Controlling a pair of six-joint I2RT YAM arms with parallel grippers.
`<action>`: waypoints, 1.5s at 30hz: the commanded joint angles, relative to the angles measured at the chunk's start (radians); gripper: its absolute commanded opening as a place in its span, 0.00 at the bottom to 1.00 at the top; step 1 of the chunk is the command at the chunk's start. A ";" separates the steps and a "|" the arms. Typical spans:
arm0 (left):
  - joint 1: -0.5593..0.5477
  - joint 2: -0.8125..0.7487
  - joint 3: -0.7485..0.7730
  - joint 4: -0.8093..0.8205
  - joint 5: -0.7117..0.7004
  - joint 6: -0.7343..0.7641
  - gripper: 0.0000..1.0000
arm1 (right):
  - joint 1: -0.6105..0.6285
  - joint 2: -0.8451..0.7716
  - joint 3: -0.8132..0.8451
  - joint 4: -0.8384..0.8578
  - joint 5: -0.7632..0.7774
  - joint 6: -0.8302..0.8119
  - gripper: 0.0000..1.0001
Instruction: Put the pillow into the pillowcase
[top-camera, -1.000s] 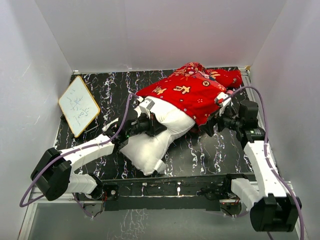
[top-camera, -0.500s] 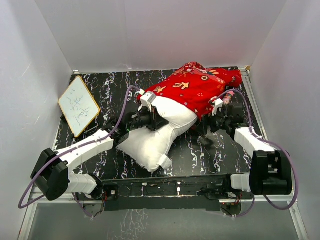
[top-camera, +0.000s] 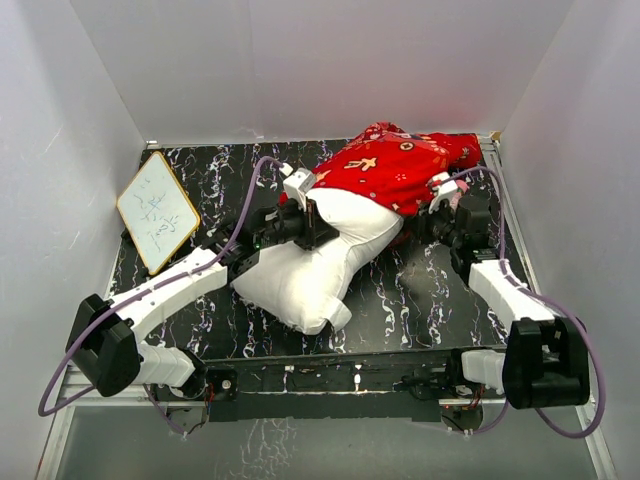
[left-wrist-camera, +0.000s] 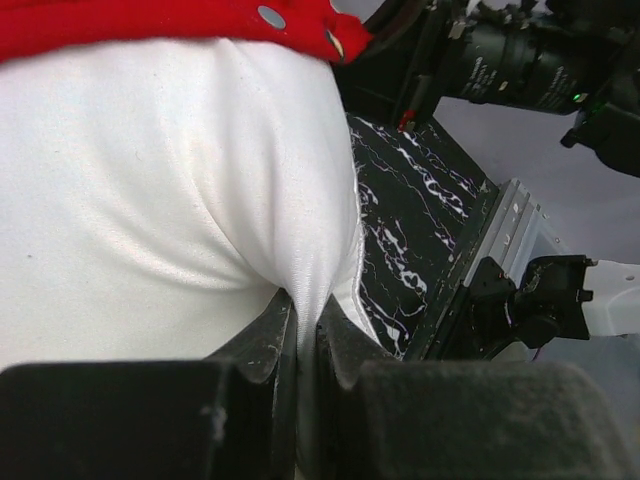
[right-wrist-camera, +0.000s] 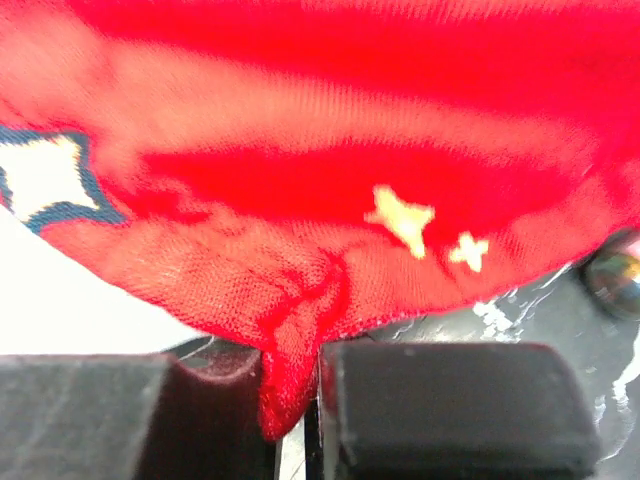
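Observation:
The white pillow (top-camera: 310, 270) lies across the middle of the black marbled table, its far end tucked under the red printed pillowcase (top-camera: 395, 172) at the back right. My left gripper (top-camera: 318, 226) is shut on a fold of the pillow (left-wrist-camera: 150, 200), white cloth pinched between its black fingers (left-wrist-camera: 265, 335). My right gripper (top-camera: 432, 218) is shut on the pillowcase's hem (right-wrist-camera: 300, 300); a red fold hangs down between its fingers (right-wrist-camera: 440, 400). The pillowcase edge (left-wrist-camera: 200, 25) runs along the top of the left wrist view.
A small wood-framed white board (top-camera: 157, 211) leans at the back left of the table (top-camera: 420, 300). White walls close in on three sides. A metal rail (top-camera: 330, 375) runs along the near edge between the arm bases.
My right gripper has moved toward the back and shut on the pillowcase hem. My left gripper has lifted its fold of the pillow higher.

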 joint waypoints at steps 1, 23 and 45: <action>0.016 -0.033 0.098 0.054 0.043 0.025 0.00 | -0.005 -0.078 0.157 -0.041 0.038 -0.071 0.08; 0.198 -0.025 -0.050 0.136 -0.163 -0.192 0.00 | 0.352 0.342 0.953 -0.850 -0.553 -0.405 0.08; 0.358 -0.312 -0.040 -0.221 -0.157 0.092 0.93 | 0.065 0.048 0.607 -0.607 -0.392 -0.358 0.84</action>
